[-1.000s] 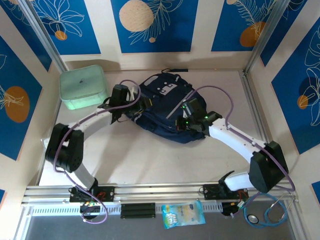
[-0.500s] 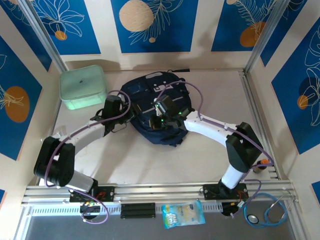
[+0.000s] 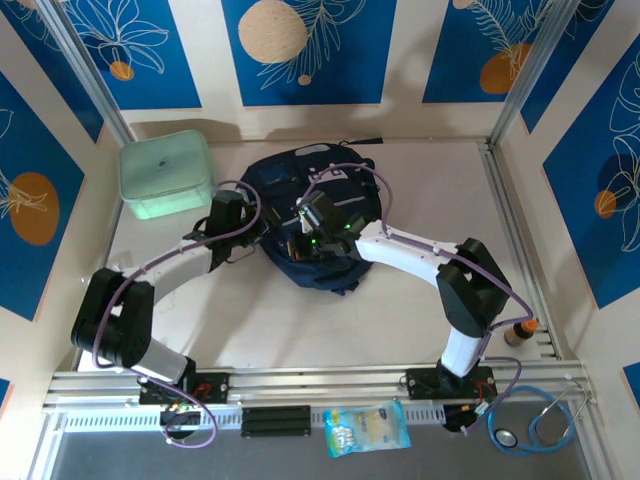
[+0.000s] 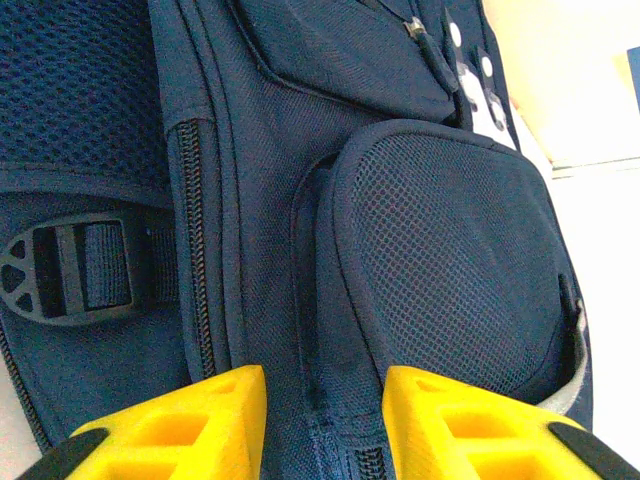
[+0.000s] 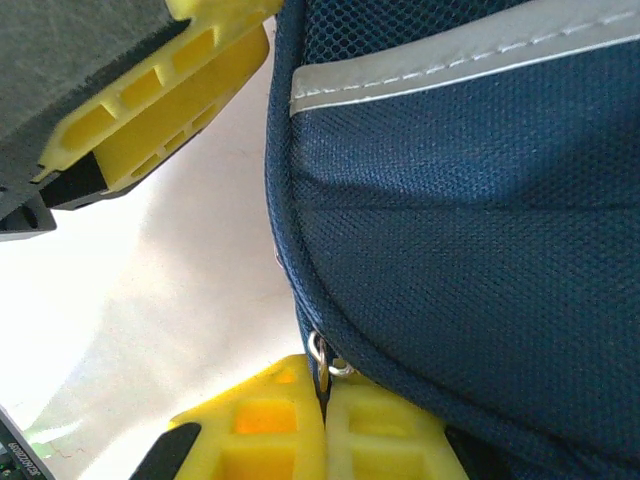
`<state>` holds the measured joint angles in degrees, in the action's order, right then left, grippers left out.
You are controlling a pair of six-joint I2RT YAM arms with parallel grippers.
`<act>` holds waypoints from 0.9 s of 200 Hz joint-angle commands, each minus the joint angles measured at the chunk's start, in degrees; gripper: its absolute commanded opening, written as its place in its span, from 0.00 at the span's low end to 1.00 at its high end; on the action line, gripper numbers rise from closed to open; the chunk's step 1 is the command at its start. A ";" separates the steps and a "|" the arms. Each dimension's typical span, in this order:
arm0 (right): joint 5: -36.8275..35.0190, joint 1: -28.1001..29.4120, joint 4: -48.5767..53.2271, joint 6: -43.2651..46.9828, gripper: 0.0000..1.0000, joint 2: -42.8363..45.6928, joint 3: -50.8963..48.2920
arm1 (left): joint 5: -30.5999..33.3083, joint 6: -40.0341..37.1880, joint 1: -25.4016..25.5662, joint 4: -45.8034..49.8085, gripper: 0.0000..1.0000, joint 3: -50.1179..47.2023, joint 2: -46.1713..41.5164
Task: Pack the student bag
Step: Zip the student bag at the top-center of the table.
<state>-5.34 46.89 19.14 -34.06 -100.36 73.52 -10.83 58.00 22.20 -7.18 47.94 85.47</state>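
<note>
The student bag (image 3: 335, 190), dark navy with a pale stripe, lies bunched at the table's middle. My left gripper (image 3: 262, 232) is at its left side. In the left wrist view its yellow fingers (image 4: 200, 420) stand apart astride a seam of the bag (image 4: 400, 200) beside a zipper end, so the left gripper (image 4: 325, 415) is open. My right gripper (image 3: 303, 240) is at the bag's near-left edge. In the right wrist view that gripper (image 5: 325, 430) is shut on a metal zipper pull (image 5: 322, 362) under the bag's (image 5: 480, 200) rim.
A mint green lidded box (image 3: 165, 175) stands at the back left, close to the left arm. A small brown bottle (image 3: 518, 330) is at the near right edge. A snack packet (image 3: 367, 428) and a stethoscope (image 3: 535, 425) lie in front of the arm bases.
Over the last second the right arm swung left, holding the bag's edge. The bag shifted left and bunched up. The left arm moved only slightly.
</note>
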 commanded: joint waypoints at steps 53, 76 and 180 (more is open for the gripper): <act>2.18 0.31 0.33 -1.18 0.00 -0.15 2.51 | -1.56 0.21 0.22 -2.30 0.44 0.89 -0.92; 2.09 0.30 0.72 -1.18 0.00 -0.03 2.69 | -3.76 1.88 0.30 -3.72 0.43 1.24 2.22; -0.78 -5.87 7.33 3.15 0.00 8.14 -6.31 | -6.46 -5.59 -1.92 2.25 0.00 6.64 6.47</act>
<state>-5.10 44.42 21.23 -33.47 -97.65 70.37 -16.29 55.51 21.69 -5.56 52.99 91.26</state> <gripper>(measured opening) 0.055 0.054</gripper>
